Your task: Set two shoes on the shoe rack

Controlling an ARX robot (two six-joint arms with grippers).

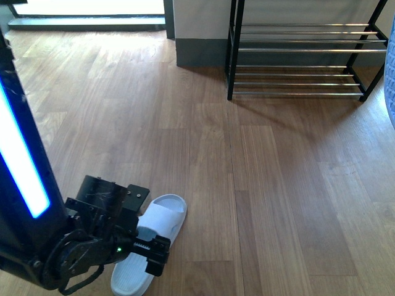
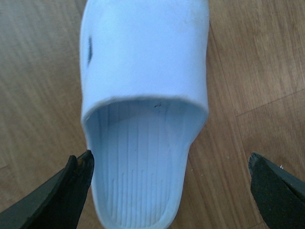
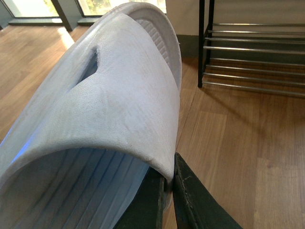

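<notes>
One pale blue slide (image 1: 154,237) lies on the wood floor at the near left, toe pointing away. My left gripper (image 1: 145,246) hovers over its heel, open. In the left wrist view its fingertips (image 2: 81,167) stand on either side of the slide (image 2: 143,95), one close to its edge and the other well apart over bare floor. My right gripper (image 3: 167,191) is shut on the strap edge of a second pale blue slide (image 3: 105,109), held up off the floor. The black shoe rack (image 1: 302,58) with chrome bars stands at the far right, also in the right wrist view as the shoe rack (image 3: 252,52).
Wood floor (image 1: 247,172) stretches between the slide and the rack. A grey wall base (image 1: 200,52) sits left of the rack, and a bright doorway (image 1: 86,12) lies at the far left. A pale blue shape (image 1: 390,80) cuts into the front view's right border.
</notes>
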